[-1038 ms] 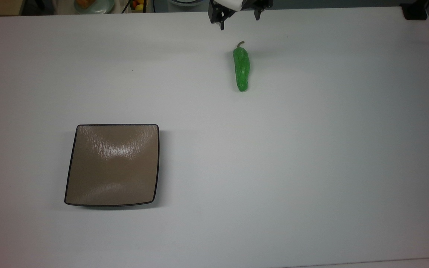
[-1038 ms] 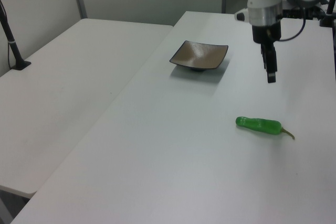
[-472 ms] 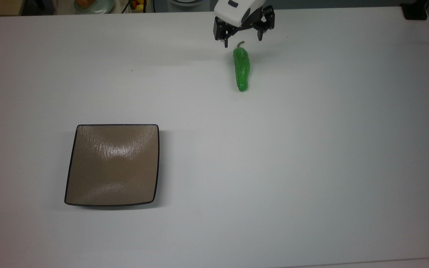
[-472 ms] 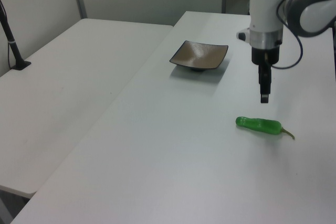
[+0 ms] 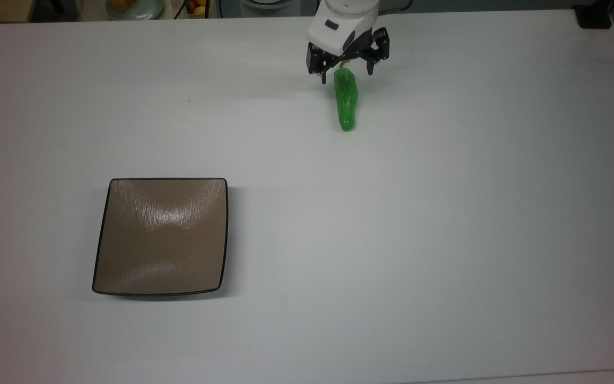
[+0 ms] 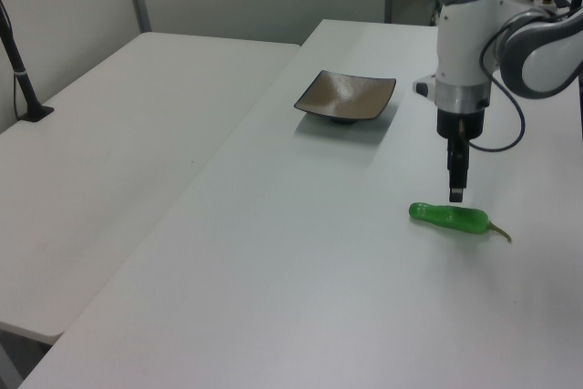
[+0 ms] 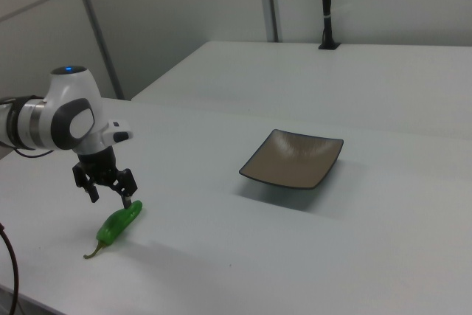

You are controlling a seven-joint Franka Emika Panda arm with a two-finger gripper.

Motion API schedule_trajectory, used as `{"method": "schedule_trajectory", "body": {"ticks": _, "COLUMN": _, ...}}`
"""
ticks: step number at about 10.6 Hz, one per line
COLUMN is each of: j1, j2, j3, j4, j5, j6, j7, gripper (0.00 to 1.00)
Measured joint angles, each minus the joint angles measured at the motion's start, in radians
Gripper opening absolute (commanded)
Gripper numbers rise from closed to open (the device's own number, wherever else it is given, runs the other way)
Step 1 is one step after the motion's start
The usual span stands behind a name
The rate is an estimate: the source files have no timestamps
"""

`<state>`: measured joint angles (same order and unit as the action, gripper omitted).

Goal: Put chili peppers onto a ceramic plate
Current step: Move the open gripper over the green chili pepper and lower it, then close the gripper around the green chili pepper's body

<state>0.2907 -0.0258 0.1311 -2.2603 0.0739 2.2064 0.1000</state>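
The table [image 5: 445, 240] is carrying everything, and the pepper serves as the landmark here. The plate [image 5: 162, 236] is sitting bare, well apart from the pepper, toward the top view's lower left. The arm [image 6: 465, 52] is reaching down from above the pepper's stem end. Its gripper [image 5: 345, 68] is hanging just over that end, jaws spread wide, one finger on each side of the pepper's width in the top view; in the left view the fingertips are hovering slightly above the pepper rather than touching it. The pepper [image 5: 346, 98] is lying flat on the table, its stem [image 6: 499, 231] pointing toward the arm's base.

The step in hand looks like the approach to the grasp: nothing is being held yet. Next, the gripper probably needs to drop the last bit until its fingers are straddling the pepper, perhaps shifting a little toward the fatter middle for a surer hold, then close, lift and carry it across to the plate.
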Motion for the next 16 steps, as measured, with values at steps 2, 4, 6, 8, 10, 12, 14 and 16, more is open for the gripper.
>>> {"method": "schedule_trajectory", "body": {"ticks": 2, "j1": 0.0, "j2": 0.032, "j3": 0.0, "j4": -0.013, "j5": 0.0, "j6": 0.059, "j7": 0.001, "gripper": 1.0}}
{"method": "schedule_trajectory", "body": {"ticks": 4, "j1": 0.0, "j2": 0.065, "j3": 0.0, "j4": -0.02, "j5": 0.0, "j6": 0.097, "j7": 0.001, "gripper": 1.0}}
{"method": "schedule_trajectory", "body": {"ticks": 6, "j1": 0.001, "j2": 0.089, "j3": 0.002, "j4": -0.021, "j5": 0.0, "j6": 0.113, "j7": 0.001, "gripper": 1.0}}
{"method": "schedule_trajectory", "body": {"ticks": 8, "j1": 0.002, "j2": 0.108, "j3": 0.007, "j4": -0.021, "j5": 0.0, "j6": 0.122, "j7": 0.001, "gripper": 0.82}}
{"method": "schedule_trajectory", "body": {"ticks": 10, "j1": 0.002, "j2": 0.118, "j3": 0.013, "j4": -0.021, "j5": 0.0, "j6": 0.123, "j7": 0.001, "gripper": 0.56}}
{"method": "schedule_trajectory", "body": {"ticks": 12, "j1": 0.002, "j2": 0.119, "j3": 0.015, "j4": -0.021, "j5": 0.0, "j6": 0.123, "j7": 0.001, "gripper": 0.35}}
{"method": "schedule_trajectory", "body": {"ticks": 14, "j1": 0.002, "j2": 0.119, "j3": 0.017, "j4": -0.021, "j5": 0.0, "j6": 0.123, "j7": 0.001, "gripper": 0.12}}
{"method": "schedule_trajectory", "body": {"ticks": 16, "j1": 0.002, "j2": 0.119, "j3": 0.017, "j4": -0.021, "j5": 0.0, "j6": 0.123, "j7": 0.001, "gripper": 0.09}}
